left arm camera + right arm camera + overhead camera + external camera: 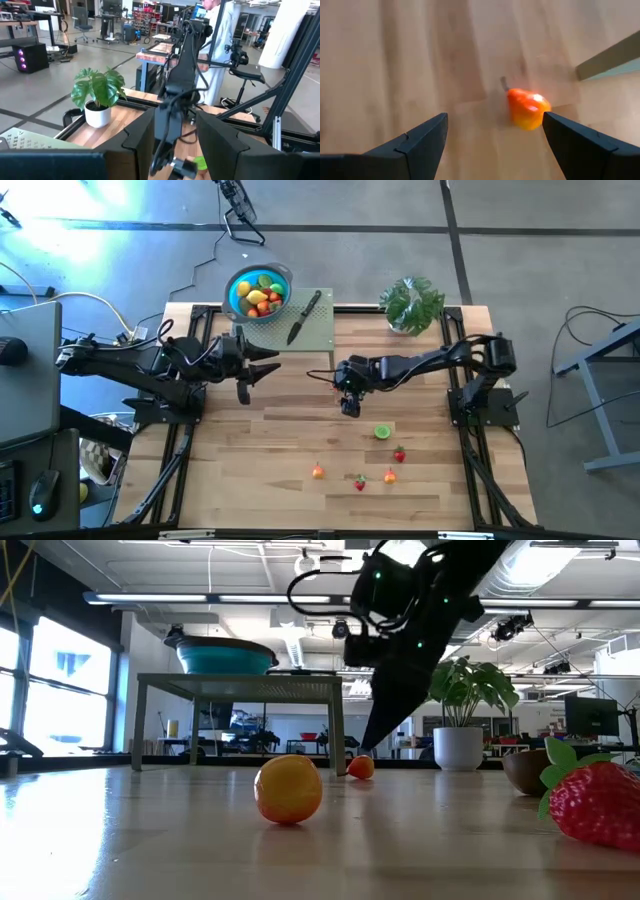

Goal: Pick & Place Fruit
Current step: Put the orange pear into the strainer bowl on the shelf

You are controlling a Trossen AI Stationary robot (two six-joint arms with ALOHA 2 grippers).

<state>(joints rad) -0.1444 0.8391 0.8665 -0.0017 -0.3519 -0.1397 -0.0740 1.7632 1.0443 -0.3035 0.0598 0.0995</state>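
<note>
A small orange-red fruit [527, 109] lies on the wooden table, just ahead of my right gripper [495, 120], whose open fingers slant down above it without touching. In the low view this fruit [361, 767] sits under the gripper [372, 743]; in the high view the gripper [348, 408] hides it. More fruit lies nearer the front edge: a green half [382, 432], a strawberry [399, 454], an orange piece [318, 471]. The blue bowl [236, 302] holds several fruits. My left gripper [268, 368] hovers level and open left of centre.
The bowl stands on a pale green perforated stand [318, 330] at the far edge, with a black-handled knife [303, 318] beside it. A potted plant [411, 304] stands at the far right. An orange fruit [289, 789] and a strawberry [597, 802] lie near the front edge.
</note>
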